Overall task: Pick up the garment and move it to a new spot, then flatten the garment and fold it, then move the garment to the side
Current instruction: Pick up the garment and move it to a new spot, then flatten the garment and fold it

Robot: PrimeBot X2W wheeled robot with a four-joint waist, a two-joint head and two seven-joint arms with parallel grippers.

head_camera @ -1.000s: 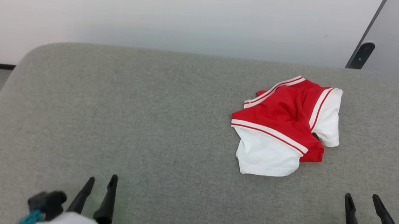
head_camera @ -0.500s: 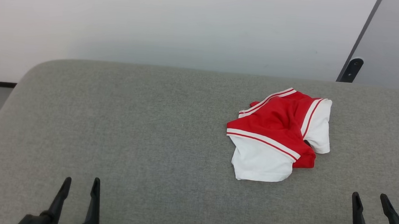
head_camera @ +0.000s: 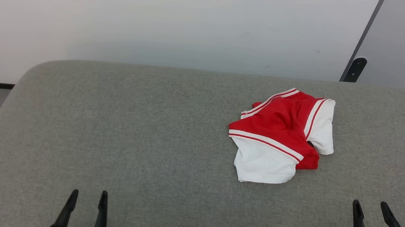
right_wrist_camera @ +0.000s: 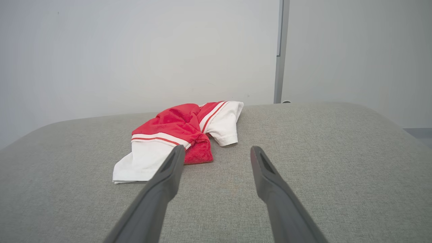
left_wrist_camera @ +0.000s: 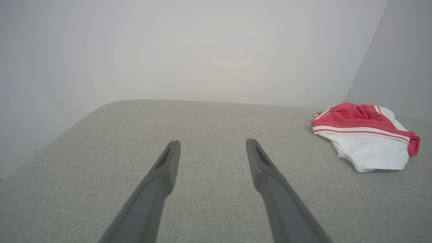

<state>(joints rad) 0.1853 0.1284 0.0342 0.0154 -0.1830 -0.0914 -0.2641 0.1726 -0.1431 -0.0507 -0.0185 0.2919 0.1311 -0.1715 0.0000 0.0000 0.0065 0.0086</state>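
Red garment (head_camera: 279,136) right of centre on cushion (head_camera: 133,130), clear of edges, open room leftward, left hand (head_camera: 89,192) spread, right hand (head_camera: 370,204) spread

I'm looking down from the head at the grey surface (head_camera: 150,142); both wrist cams are sitting low, facing the far wall (left_wrist_camera: 202,50), each sharing the garment (right_wrist_camera: 168,125) with the head.

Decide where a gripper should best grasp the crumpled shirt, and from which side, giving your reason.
Pinch the raised red fold of the shirt, coming down from above with the open right gripper, the nearer one. The cloth humps up there, so the jaws can likely close around it; the white sleeves lie flat on the surface.
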